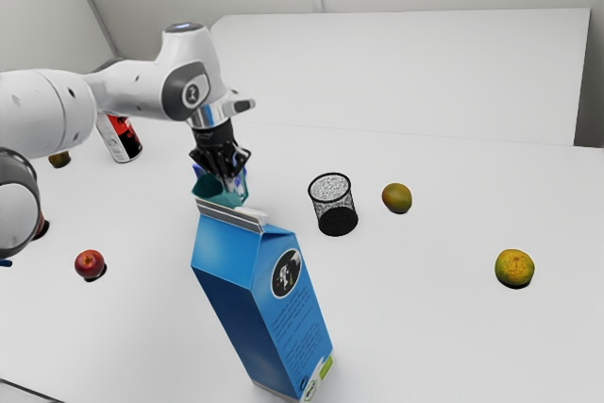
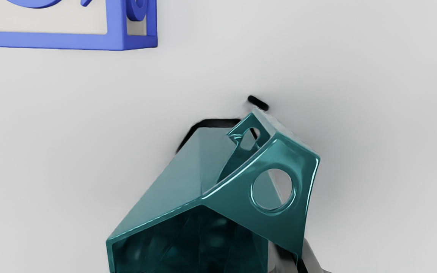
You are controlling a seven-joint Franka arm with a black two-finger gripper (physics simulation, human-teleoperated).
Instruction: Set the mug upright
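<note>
Mug (image 2: 199,189) appears mouth-up; whether the tool (image 1: 226,177) is apart or clamped cannot be determined, so level seating on the bench (image 1: 444,337) requires confirmation before any withdrawal.

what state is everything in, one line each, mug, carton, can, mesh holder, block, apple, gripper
mug: mouth toward the wrist camera, tilt unclear
carton: standing, top closed
can: standing
mesh holder: upright, mouth open
blue-framed block: apart from the mug
apple: whole
gripper: down at the mug
</note>
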